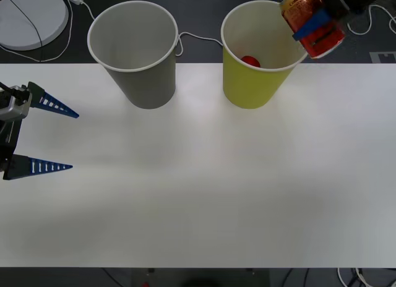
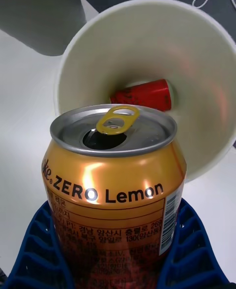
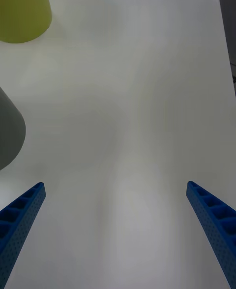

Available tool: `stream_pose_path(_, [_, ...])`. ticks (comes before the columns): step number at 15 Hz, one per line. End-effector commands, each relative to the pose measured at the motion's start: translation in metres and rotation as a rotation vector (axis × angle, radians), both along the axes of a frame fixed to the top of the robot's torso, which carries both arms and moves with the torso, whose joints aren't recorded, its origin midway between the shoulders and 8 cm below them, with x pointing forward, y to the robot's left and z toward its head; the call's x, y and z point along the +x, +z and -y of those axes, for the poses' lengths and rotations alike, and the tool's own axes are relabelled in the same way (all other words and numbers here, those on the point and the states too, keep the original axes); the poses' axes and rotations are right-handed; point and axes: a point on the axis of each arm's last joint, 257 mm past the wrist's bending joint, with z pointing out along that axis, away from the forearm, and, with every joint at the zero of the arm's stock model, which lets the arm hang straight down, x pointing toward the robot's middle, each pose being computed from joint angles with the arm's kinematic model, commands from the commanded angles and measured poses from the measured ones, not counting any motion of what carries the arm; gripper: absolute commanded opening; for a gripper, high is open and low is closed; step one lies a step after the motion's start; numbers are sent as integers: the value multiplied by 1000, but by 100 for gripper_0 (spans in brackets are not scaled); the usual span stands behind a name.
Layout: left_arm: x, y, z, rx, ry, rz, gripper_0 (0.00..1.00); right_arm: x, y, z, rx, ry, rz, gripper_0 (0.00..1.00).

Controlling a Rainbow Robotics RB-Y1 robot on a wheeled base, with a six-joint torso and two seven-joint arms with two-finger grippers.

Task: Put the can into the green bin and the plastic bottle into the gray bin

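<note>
Front view, near to far: the left end effector (image 1: 38,137) waits at the near left over the white desk (image 1: 204,188), fingers spread and empty, clear of the work. Farther back stand the gray bin (image 1: 135,52) at left and the green bin (image 1: 258,55) at right. The right end effector (image 1: 317,26) pinches the can (image 1: 309,18), tilted above the green bin's far right rim, likely aligned for release; a red object (image 2: 142,95) already lies inside.

Front camera overlooks table (image 1: 198,194); wrist cameras sit close above it.
</note>
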Motion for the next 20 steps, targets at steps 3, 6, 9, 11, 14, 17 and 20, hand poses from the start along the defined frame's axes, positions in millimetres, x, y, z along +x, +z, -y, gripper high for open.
stream_pose_path(3, [0, 0, 0, 0, 0, 0, 100, 37, 5, -28, -23, -43, 31, 0])
stream_pose_path(6, [0, 0, 0, 0, 0, 0, 100, 51, 6, -37, -44, -50, 39, 0])
stream_pose_path(9, [0, 0, 0, 0, 0, 0, 100, 58, 6, -38, -68, -46, 40, 0])
stream_pose_path(11, [0, 0, 0, 0, 0, 0, 100, 59, 7, -37, -83, -43, 48, 0])
stream_pose_path(14, [0, 0, 0, 0, 0, 0, 100, 59, 8, -38, -108, -12, 65, 34])
stream_pose_path(17, [0, 0, 0, 0, 0, 0, 100, 58, 8, -40, -119, 18, 70, 100])
stream_pose_path(20, [0, 0, 0, 0, 0, 0, 100, 57, 9, -36, -123, 33, 73, 100])
